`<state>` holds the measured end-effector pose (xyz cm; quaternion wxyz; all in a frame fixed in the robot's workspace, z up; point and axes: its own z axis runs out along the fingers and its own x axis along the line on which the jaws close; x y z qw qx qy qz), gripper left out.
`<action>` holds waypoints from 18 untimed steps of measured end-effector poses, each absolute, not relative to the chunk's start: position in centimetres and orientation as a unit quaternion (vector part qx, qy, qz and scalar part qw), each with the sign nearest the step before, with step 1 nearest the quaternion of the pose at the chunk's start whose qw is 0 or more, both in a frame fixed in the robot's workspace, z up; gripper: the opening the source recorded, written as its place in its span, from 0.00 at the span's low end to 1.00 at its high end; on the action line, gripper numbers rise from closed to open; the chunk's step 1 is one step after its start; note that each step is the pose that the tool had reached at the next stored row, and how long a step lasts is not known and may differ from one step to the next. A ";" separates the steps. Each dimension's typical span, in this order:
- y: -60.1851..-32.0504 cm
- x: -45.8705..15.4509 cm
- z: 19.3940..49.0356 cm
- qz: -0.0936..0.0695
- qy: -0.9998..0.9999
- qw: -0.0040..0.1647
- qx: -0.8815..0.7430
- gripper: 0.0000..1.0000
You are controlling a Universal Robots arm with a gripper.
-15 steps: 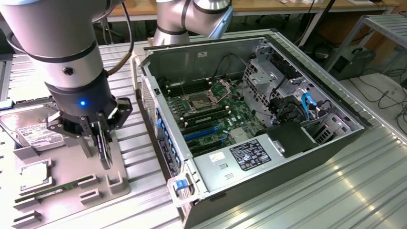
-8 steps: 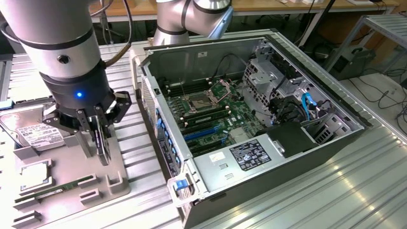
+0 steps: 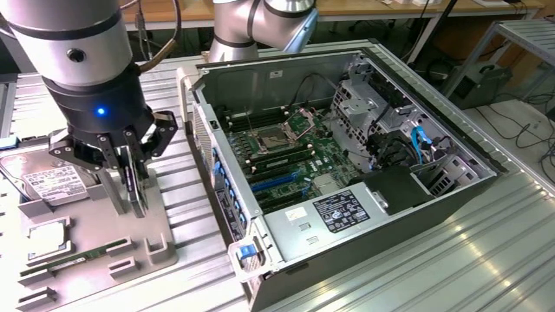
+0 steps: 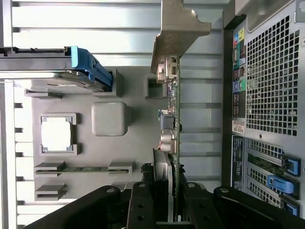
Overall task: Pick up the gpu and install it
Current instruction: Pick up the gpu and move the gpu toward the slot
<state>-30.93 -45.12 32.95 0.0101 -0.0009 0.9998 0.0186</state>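
Observation:
The gpu (image 3: 136, 182) is a thin dark card standing on edge over the grey parts tray (image 3: 173, 250) at the exterior view's left. In the wrist view the gpu (image 4: 172, 119) runs edge-on away from the camera, ending in its pale metal bracket (image 4: 178, 28). My gripper (image 3: 126, 198) comes down from above with a finger on each side of the card, shut on it. The black fingers (image 4: 142, 205) press against both faces of the card near the camera. I cannot tell whether the card's lower edge still touches the tray.
The open computer case (image 3: 390, 84) lies to the exterior view's right of the tray, its motherboard and blue card slots (image 3: 277, 182) exposed. On the tray lie a silver hard drive (image 3: 52, 182), a processor (image 3: 43, 237) and a green memory stick (image 3: 78, 260). The case's rear panel (image 4: 267, 95) is well off to the right of the card.

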 end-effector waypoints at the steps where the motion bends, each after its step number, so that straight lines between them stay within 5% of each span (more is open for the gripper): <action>1: -45.1 -30.9 33.2 0.019 1.000 0.010 -0.001 0.28; 18: -45.1 -30.9 38.1 0.019 1.000 0.010 -0.001 0.28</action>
